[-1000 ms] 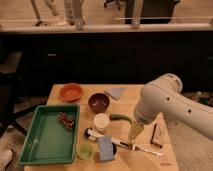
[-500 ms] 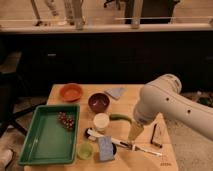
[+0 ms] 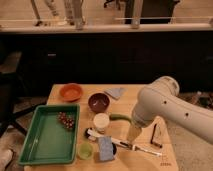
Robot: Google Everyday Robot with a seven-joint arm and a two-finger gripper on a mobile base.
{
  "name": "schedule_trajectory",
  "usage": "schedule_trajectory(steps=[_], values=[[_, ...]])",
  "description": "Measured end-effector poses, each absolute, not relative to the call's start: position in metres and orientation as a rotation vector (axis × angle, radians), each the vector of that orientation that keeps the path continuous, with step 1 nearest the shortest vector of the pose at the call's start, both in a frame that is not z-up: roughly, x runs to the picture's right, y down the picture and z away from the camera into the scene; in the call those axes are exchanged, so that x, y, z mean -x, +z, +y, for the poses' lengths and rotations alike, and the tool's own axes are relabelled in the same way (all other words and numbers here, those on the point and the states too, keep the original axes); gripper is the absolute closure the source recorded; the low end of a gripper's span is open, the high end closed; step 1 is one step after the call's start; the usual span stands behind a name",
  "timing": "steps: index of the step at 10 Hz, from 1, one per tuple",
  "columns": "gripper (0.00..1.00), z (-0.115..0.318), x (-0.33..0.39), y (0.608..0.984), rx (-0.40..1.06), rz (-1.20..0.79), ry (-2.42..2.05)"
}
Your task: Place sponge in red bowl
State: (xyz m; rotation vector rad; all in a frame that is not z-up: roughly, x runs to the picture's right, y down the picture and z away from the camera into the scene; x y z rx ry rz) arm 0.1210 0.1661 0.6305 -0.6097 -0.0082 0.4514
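The sponge [image 3: 105, 148], a small blue-grey block, lies near the table's front edge, just below the white cup [image 3: 101, 122]. The red bowl [image 3: 70, 92], shallow and orange-red, sits at the table's back left, empty. My gripper [image 3: 133, 136] hangs from the big white arm [image 3: 165, 107] over the right half of the table, a little right of the sponge and above a white-handled utensil [image 3: 131, 145]. It holds nothing that I can see.
A dark maroon bowl [image 3: 98, 102] stands right of the red bowl. A flat blue-grey cloth [image 3: 116, 92] lies behind it. A green tray [image 3: 42, 136] with grapes [image 3: 66, 120] fills the left. A small green cup [image 3: 85, 150] and a black tool [image 3: 156, 136] sit near the front.
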Motion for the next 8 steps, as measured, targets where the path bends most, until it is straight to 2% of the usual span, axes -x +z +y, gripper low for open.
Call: schedule_trajectory(steps=[8], values=[[0.2, 0.203, -0.046, 0.623, 0.651, 0.0, 0.618]])
